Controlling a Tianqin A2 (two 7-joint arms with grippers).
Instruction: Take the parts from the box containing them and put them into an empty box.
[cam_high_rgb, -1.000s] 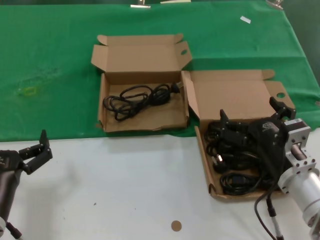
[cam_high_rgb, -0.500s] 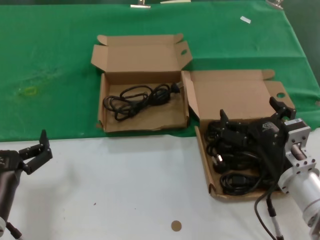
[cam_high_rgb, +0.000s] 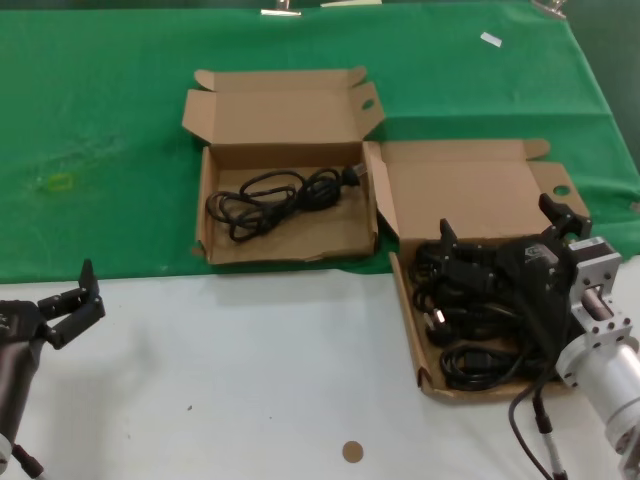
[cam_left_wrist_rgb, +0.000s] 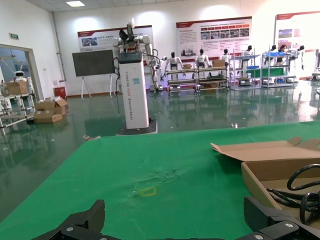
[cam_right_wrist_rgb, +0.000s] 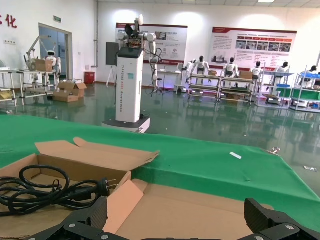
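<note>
Right gripper (cam_high_rgb: 497, 232): hovering with fingers spread wide over the pile of power cords (cam_high_rgb: 470, 325) in the right-hand box (cam_high_rgb: 480, 190), grasping nothing. Left gripper (cam_high_rgb: 82, 296): waiting with fingers parted and empty over the white table (cam_high_rgb: 250, 380), well apart from both boxes. Left-hand box (cam_high_rgb: 280, 115): sitting on the green cloth (cam_high_rgb: 100, 130), holding one cord bundle (cam_high_rgb: 280, 198). Cords: probably light, limp and prone to tangling with neighbours; best pinched across several bunched loops rather than at a plug or single strand.

No legible text or labels on the boxes or cords.
</note>
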